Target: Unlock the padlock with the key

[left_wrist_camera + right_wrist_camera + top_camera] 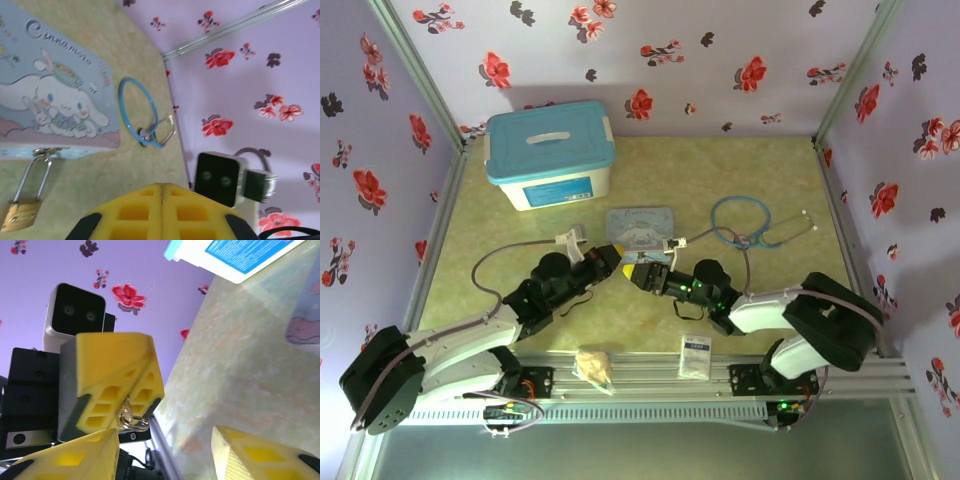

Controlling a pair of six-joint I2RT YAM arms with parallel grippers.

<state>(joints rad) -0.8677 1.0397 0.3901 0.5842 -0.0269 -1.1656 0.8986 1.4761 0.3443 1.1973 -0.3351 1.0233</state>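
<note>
Left wrist view, item one: where is the padlock (19,214)?

— On the counter (100,165). The brass body lies just off the Cinnamoroll tin (55,95), and the shackle reaches the clasp on the tin's edge. A blue stethoscope (136,112) lies beyond, apart from the tin.

And the key (131,419)?

— Right wrist view: a small metal piece with a ring juts from the tips of the left fingers (112,365), which are clenched on it.

Right fingers (255,457)?

— Released, spread apart, nothing between them. In the top external view both pairs sit nearly tip to tip, just on the near side of the tin.
</note>
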